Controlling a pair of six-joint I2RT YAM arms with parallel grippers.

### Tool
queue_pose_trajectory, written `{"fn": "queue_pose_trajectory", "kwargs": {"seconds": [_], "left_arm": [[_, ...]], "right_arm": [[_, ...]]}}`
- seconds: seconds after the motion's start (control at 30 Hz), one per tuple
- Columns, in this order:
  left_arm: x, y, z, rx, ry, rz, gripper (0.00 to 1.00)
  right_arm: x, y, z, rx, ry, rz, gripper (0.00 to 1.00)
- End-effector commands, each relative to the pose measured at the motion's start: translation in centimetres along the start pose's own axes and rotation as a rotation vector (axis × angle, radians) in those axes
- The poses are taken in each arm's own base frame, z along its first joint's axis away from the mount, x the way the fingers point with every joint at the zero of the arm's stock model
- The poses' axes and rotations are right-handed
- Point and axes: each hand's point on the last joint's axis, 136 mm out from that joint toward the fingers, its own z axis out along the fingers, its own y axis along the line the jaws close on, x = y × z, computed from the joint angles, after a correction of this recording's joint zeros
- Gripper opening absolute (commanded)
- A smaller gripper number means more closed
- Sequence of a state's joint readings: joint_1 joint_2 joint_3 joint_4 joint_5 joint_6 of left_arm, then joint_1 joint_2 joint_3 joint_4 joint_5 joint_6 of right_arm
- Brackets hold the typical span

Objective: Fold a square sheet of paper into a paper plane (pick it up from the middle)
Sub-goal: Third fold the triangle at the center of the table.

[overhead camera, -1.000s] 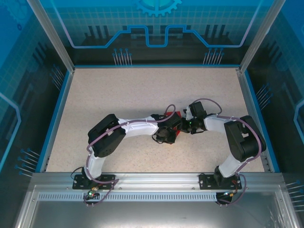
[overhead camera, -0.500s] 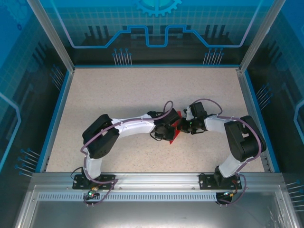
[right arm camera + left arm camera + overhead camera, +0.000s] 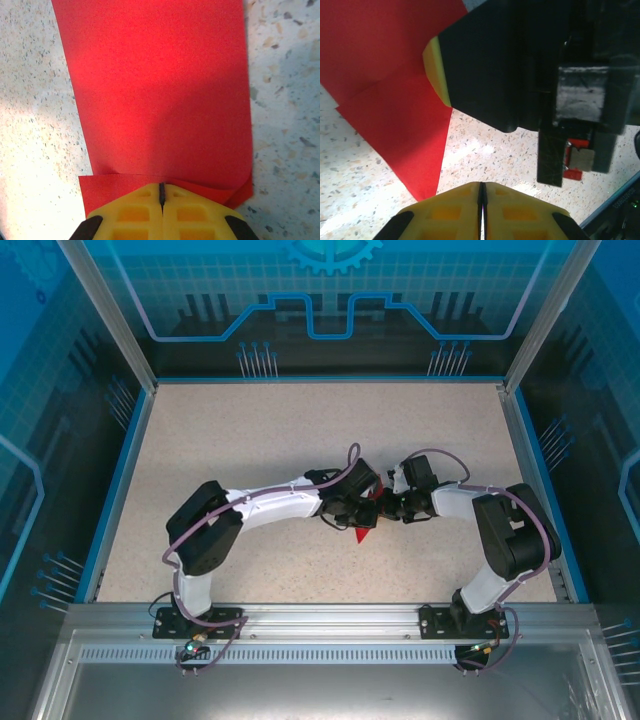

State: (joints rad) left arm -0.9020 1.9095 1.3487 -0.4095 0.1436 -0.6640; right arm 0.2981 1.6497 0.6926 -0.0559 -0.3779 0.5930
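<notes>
The red sheet of paper (image 3: 364,531) lies folded in layers at the table's middle, and a pointed corner of it sticks out toward the arm bases. My left gripper (image 3: 356,506) and right gripper (image 3: 386,505) meet over it, tip to tip. In the left wrist view my left gripper (image 3: 481,186) is slightly open above bare table, with the creased paper (image 3: 385,100) ahead to the left and a yellow fingertip (image 3: 436,70) of the right gripper resting on it. In the right wrist view my right gripper (image 3: 161,189) is shut, its tips lying on the near edge of the paper (image 3: 160,90).
The speckled beige table (image 3: 250,440) has a raised blue rim (image 3: 118,490) on three sides and metal frame posts (image 3: 105,315) at the corners. An aluminium rail (image 3: 330,615) carries both arm bases along the near edge. Free table lies all around the paper.
My left gripper has moved away from the arm bases and closer to the right gripper, covering more of the paper. A pointed corner now shows below the grippers. The right arm has stayed put.
</notes>
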Motion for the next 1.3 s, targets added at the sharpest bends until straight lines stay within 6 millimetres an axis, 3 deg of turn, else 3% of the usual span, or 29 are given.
{"fn": "queue_pose_trajectory", "kwargs": {"seconds": [0.0, 0.37, 0.87, 1.13, 1.27], "left_arm": [[1.3, 0.6, 1.7, 0.029, 0.061, -0.045, 0.11], [2.4, 2.5, 3.7, 0.035, 0.075, -0.100, 0.10], [2.5, 5.4, 4.3, -0.023, 0.083, -0.121, 0.10], [3.1, 5.4, 4.8, -0.011, 0.116, -0.111, 0.10], [3.6, 6.4, 5.0, -0.056, 0.130, -0.105, 0.10]], "right_arm": [[3.8, -4.6, 0.6, 0.140, 0.109, 0.080, 0.00], [3.6, -4.4, 0.3, 0.130, 0.106, 0.078, 0.00], [3.6, -4.7, 0.3, 0.145, 0.110, 0.076, 0.00], [3.4, -4.5, 0.2, 0.143, 0.109, 0.070, 0.00], [3.2, -4.1, -0.1, 0.136, 0.098, 0.065, 0.00]]}}
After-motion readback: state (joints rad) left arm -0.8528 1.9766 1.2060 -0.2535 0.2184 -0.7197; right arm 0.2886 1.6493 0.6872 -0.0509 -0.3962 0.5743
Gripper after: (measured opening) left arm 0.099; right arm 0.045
